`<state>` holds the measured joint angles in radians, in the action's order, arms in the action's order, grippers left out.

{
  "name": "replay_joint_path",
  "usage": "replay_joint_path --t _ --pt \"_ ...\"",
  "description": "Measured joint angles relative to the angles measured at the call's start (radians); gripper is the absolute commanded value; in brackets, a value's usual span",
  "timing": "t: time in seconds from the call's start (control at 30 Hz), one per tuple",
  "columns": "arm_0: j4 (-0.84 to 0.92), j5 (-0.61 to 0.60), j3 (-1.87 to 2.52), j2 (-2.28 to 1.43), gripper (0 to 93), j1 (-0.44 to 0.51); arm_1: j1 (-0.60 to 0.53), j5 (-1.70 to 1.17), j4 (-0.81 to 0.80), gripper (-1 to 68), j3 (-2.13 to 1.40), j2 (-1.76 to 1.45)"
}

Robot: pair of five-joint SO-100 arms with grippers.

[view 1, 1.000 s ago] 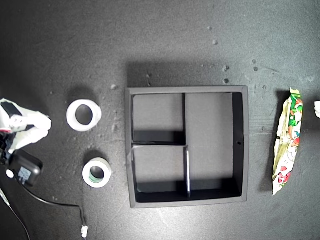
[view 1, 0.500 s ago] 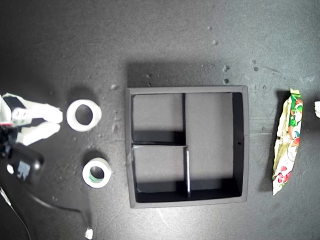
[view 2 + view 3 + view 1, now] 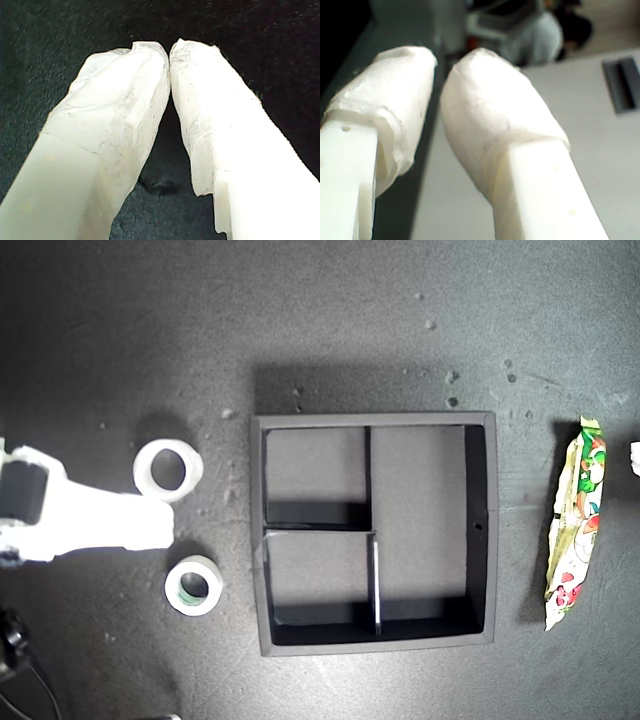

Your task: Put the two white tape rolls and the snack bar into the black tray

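my first gripper has its fingers pressed together at the tips, holding nothing, over the dark bench. my second gripper has fingers nearly touching, empty. in the exterior view, two tape rolls: one plain, one green-cored. one black tray at 3 o'clock of them, three compartments bare. one snack bar farther toward 3 o'clock.

Black tray open from above, all three compartments bare, a white arm filling the gap between both tape rolls, snack bar alone on open counter
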<state>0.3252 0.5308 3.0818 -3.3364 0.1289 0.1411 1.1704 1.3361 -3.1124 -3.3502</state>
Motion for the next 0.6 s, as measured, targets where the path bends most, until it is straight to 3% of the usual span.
replay_joint_path --t 0.07,0.1,0.13,0.3,0.47,0.6 --pt "-0.003 0.009 0.000 0.000 0.0 0.000 0.009 0.034 0.000 6.6 0.000 0.000" --pt "-0.003 0.003 0.000 0.000 0.0 0.000 0.008 0.069 0.002 5.6 0.000 0.000" --pt "-0.003 -0.017 0.000 0.000 0.0 0.000 0.005 0.104 0.002 0.0 0.000 0.000" --pt "-0.012 -0.017 0.000 0.000 2.3 -0.035 -0.037 0.147 -0.040 -0.3 0.000 0.002" --pt "-0.071 0.147 -0.003 0.000 8.4 -0.138 -0.078 0.080 -0.178 -0.3 0.000 0.009" --pt "0.038 0.224 -0.124 0.026 9.3 -0.161 -0.052 0.189 -0.235 -0.2 0.000 0.008"
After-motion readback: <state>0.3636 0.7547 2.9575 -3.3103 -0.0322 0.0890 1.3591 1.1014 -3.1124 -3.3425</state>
